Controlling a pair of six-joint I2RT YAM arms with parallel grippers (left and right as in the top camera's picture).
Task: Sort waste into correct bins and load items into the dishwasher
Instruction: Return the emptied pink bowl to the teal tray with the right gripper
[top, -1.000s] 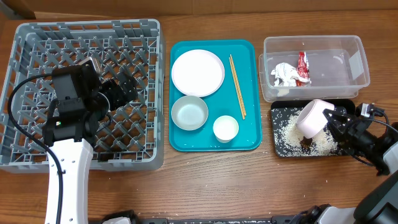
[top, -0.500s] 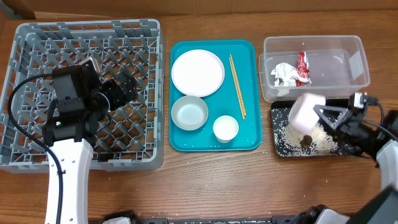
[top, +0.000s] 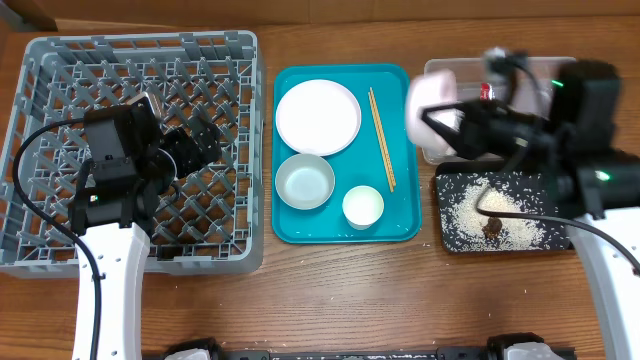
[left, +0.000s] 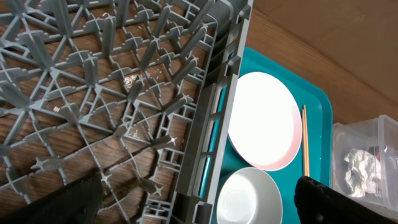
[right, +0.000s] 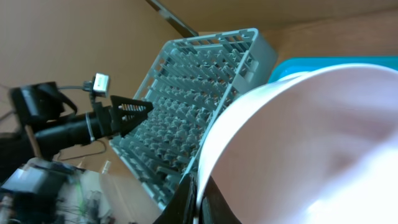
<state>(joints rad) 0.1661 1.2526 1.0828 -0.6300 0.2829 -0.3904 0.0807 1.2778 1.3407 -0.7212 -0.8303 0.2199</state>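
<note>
My right gripper (top: 447, 122) is shut on the rim of a white bowl (top: 432, 100) and holds it tilted in the air over the teal tray's right edge. In the right wrist view the bowl (right: 311, 143) fills the lower right of the frame, pinched between the fingers (right: 198, 198). My left gripper (top: 205, 140) is open and empty over the grey dish rack (top: 60, 80), near its right wall (left: 214, 118). The black tray (top: 455, 180) holds rice grains (top: 505, 205) and a brown lump (top: 492, 226). The clear tub (top: 570, 80) holds the red wrapper (top: 487, 92); the paper (left: 360, 171) shows only in the left wrist view.
The teal serving tray (top: 400, 225) holds a white plate (top: 318, 117), a pale-blue bowl (top: 305, 181), a small white cup (top: 363, 206) and wooden chopsticks (top: 381, 138). The right arm body covers much of the clear tub.
My right gripper has lifted the white bowl off the black tray and carried it up and to the left, past the clear tub. The left arm has not moved.
</note>
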